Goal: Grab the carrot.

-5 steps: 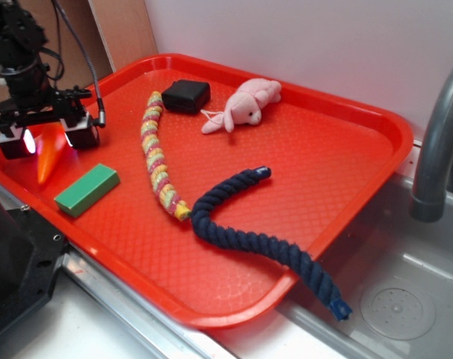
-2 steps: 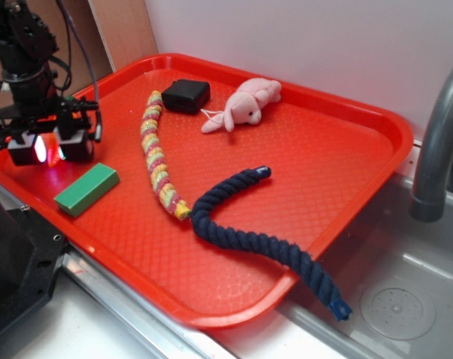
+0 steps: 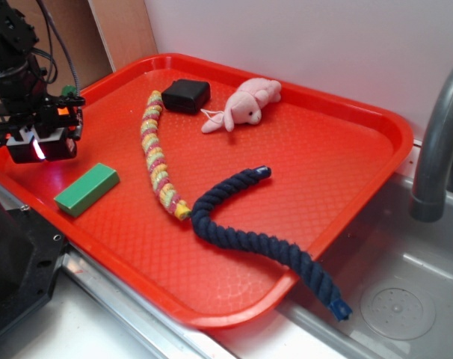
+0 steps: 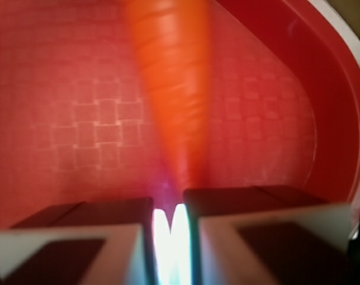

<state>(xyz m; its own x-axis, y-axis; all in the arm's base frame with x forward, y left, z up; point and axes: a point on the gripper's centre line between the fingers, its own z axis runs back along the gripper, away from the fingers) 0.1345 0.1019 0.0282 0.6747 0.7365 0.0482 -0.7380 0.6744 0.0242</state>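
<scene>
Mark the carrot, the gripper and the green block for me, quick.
carrot [image 4: 171,89]: wrist view, middle of the orange body.
gripper [image 4: 168,205]: wrist view, the narrow gap between the two pads, at the carrot's thin end.
green block [image 3: 87,189]: exterior view, centre of its top face, on the tray.

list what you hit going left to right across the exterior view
gripper → green block → yellow-pink braided rope → pink plush bunny → grey faucet. The black box and the dark blue rope are left out because they overlap others.
</scene>
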